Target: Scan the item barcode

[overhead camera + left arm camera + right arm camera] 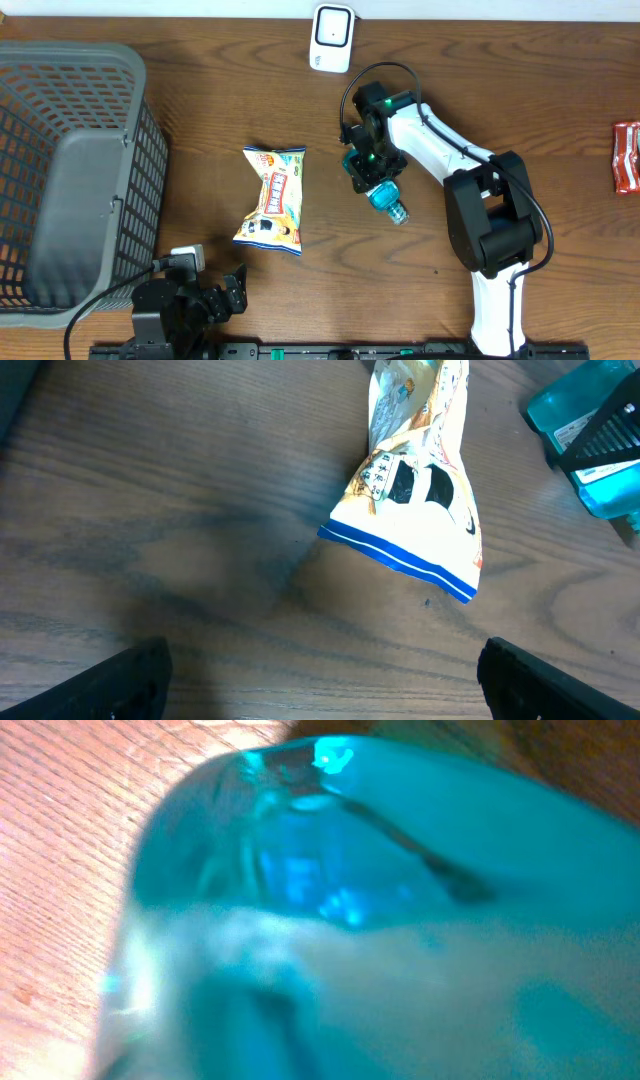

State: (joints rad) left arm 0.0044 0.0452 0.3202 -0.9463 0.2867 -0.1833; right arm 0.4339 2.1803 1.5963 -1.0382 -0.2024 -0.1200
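On my wooden worktop (200, 90) a grey mesh basket (148, 170) stands at the far left. A colourful snack bag (272, 198) lies flat near the middle, apart from the basket. A red packet (627, 155) lies at the right edge.

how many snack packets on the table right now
2: a yellow snack bag in the middle of the table, and a red packet cut off at the right edge. More may lie out of frame.
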